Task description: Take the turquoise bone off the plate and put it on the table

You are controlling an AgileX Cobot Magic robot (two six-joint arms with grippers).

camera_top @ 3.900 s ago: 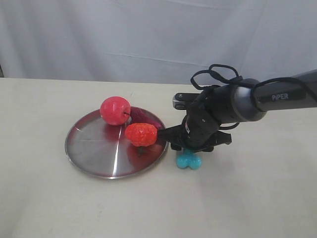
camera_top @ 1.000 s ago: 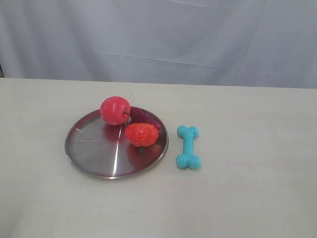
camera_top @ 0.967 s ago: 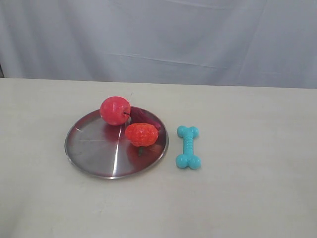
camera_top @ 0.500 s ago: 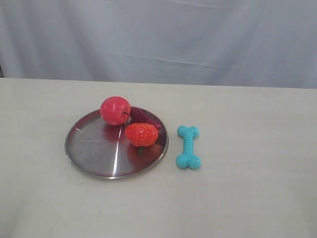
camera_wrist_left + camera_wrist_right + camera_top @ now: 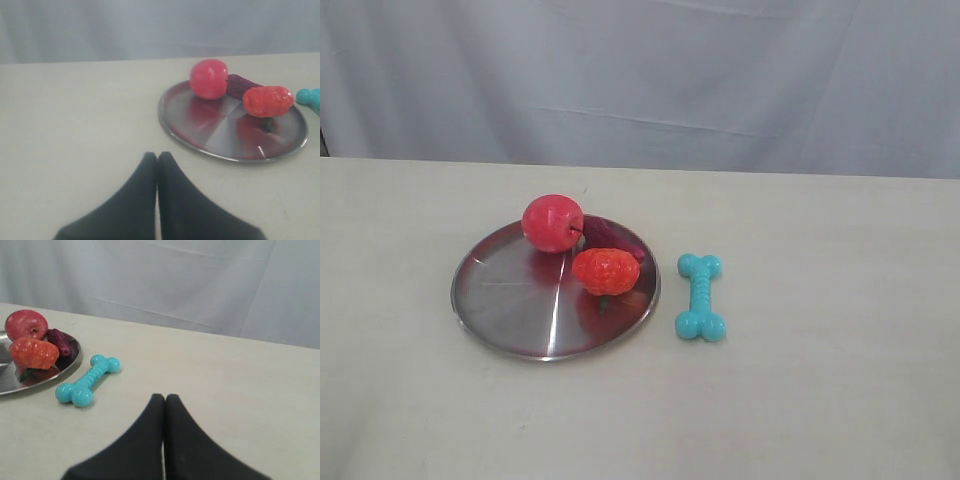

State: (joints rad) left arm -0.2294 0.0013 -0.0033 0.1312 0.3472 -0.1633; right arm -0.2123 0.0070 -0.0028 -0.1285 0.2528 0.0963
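Note:
The turquoise bone (image 5: pixel 701 296) lies flat on the beige table (image 5: pixel 820 400), just right of the silver plate (image 5: pixel 510 310) and apart from its rim. It also shows in the right wrist view (image 5: pixel 87 380), and one knobbed end peeks in at the edge of the left wrist view (image 5: pixel 311 96). No arm appears in the exterior view. My left gripper (image 5: pixel 157 156) is shut and empty, over bare table short of the plate (image 5: pixel 200 145). My right gripper (image 5: pixel 165 398) is shut and empty too, well off from the bone.
On the plate sit a red apple (image 5: pixel 553 222), an orange-red strawberry-like fruit (image 5: pixel 606 271) and a dark purple piece (image 5: pixel 605 234) behind them. A grey-white curtain (image 5: pixel 640 80) closes off the far side of the table.
3.9 s ago the right arm stood over the bone beside the plate; it has since left the exterior view. Over the last second nothing on the table has moved.

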